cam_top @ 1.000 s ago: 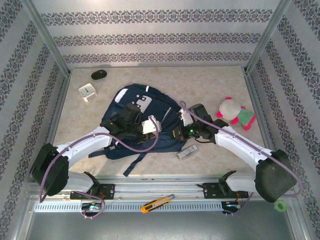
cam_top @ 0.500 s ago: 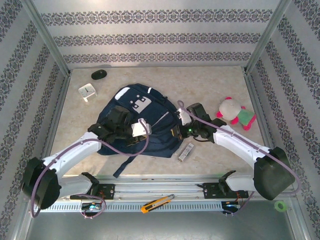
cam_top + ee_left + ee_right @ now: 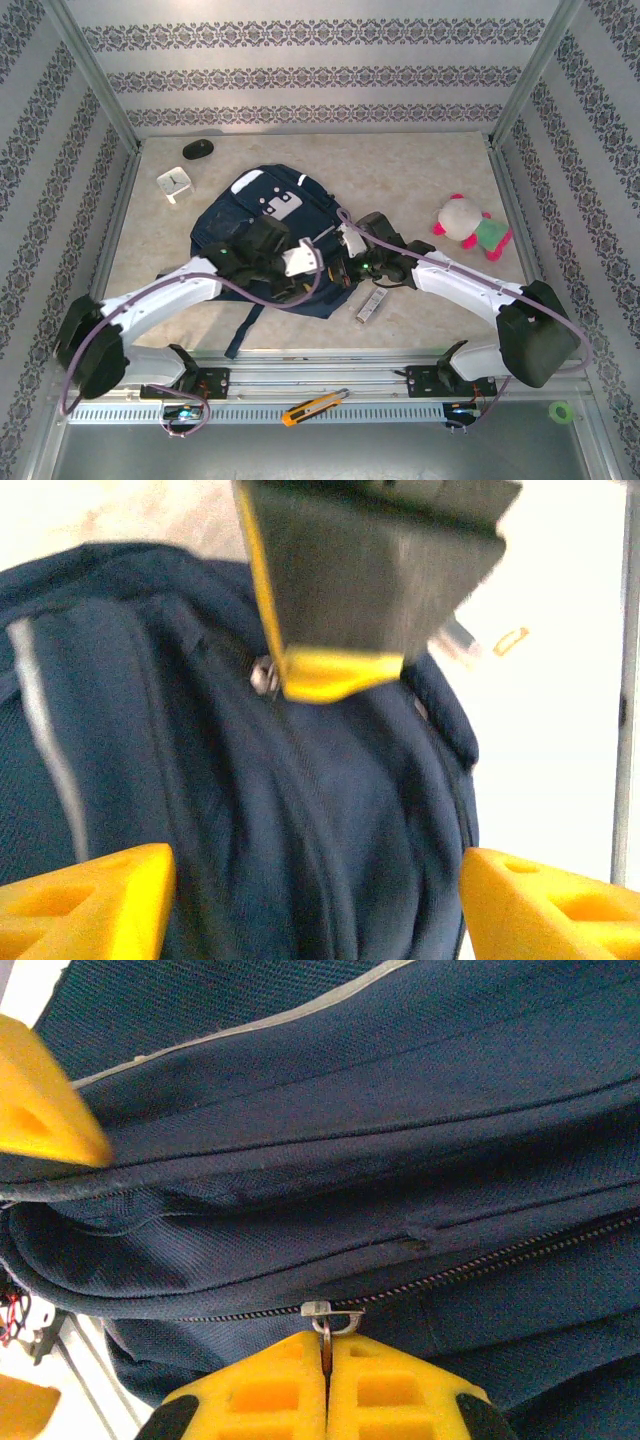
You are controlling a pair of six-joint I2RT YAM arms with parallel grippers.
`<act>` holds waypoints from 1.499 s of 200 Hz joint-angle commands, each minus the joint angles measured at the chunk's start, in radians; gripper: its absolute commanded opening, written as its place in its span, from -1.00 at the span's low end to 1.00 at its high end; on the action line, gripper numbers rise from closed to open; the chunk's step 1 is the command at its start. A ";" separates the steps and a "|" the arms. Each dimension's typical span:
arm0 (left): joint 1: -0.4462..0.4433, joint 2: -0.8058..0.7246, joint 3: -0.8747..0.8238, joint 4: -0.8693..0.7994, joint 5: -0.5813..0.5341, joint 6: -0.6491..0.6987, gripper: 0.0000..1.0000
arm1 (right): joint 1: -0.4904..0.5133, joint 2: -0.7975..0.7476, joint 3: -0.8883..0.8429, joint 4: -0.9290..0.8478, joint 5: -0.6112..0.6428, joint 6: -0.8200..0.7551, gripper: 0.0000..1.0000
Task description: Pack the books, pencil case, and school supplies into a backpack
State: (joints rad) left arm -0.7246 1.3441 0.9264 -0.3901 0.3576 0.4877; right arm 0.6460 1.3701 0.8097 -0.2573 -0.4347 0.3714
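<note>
Release: left gripper (image 3: 310, 900) just let go of backpack (image 3: 250, 215).
Its jaws now spread wide over fabric; right gripper (image 3: 327, 1370) stays clenched on zipper pull (image 3: 331, 1312), bag likely unbraced.

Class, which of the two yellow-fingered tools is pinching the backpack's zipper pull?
The right tool: it is clamped shut on the small metal zipper pull of the navy-blue fabric backpack, whereas the left tool stands wide open.

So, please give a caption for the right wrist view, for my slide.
Right gripper, shut, pinches the zipper pull of the navy backpack.
</note>
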 commanded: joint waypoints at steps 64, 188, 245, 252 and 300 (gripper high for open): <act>0.098 -0.037 -0.080 -0.067 0.049 0.191 -1.00 | -0.131 -0.055 -0.020 -0.041 0.092 0.010 -1.00; 0.086 -0.151 -0.134 0.242 0.032 -0.010 0.69 | 0.021 -0.013 0.022 0.087 0.021 0.064 -1.00; 0.034 0.058 -0.053 0.172 -0.093 0.068 -0.30 | 0.005 -0.047 0.014 0.022 0.099 0.061 -1.00; 0.036 0.038 -0.059 0.143 -0.096 0.098 -0.54 | -0.006 -0.049 0.008 0.012 0.120 0.063 -1.00; 0.130 -0.239 -0.138 0.014 0.145 0.170 -1.00 | -0.087 -0.025 -0.031 0.055 0.257 0.066 -1.00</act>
State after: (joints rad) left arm -0.6476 1.2663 0.8234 -0.2531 0.3626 0.6014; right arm 0.6193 1.3449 0.8093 -0.1886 -0.3523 0.4240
